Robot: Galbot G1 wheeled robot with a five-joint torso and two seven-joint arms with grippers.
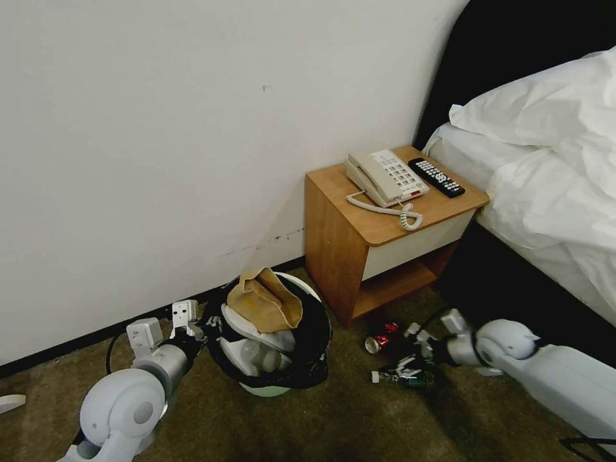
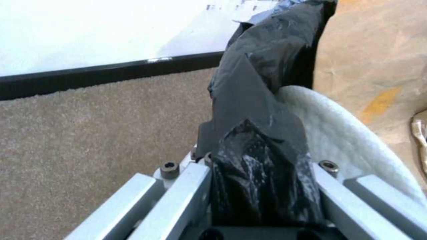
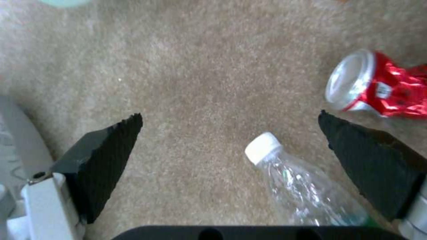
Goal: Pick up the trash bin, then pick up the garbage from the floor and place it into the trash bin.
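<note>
- Black liner and white rim of the bin (image 1: 269, 389) are pinched together in my left claw (image 2: 262, 186); its jaws are closed on the bagged edge, which keeps the bin in hand while I work.
- Bin position: on my left, near the wall's skirting, low over the carpet (image 1: 333, 423). I cannot tell whether its base touches the floor.
- Bin contents: a brown paper bag (image 1: 264, 300) on top, a white slipper (image 1: 247, 327) under it, and a clear bottle lower down. I judge the fill level as high, so further items will have to be dropped on top.
- Grip rationale: holding at the rim on the wall side leaves the mouth free on the side facing my right arm.
- Nightstand (image 1: 333, 244) stands behind the litter, with a telephone (image 1: 385, 176) and a remote (image 1: 436, 177) on top; neither is garbage.
- Remaining garbage: a crushed red can (image 3: 378, 86) and a plastic bottle (image 3: 298, 186) lie on the carpet in front of the nightstand, just beside each other and apart from the bin.
- Right claw (image 3: 231, 146) is low over the carpet, jaws spread wide, holding nothing. The bottle's capped end lies between the fingers, nearer one of them; the can lies outside the span.
- Assessment: the bottle is the item to grasp for this step. Thin clear plastic is likely to flex or slip under pressure.
</note>
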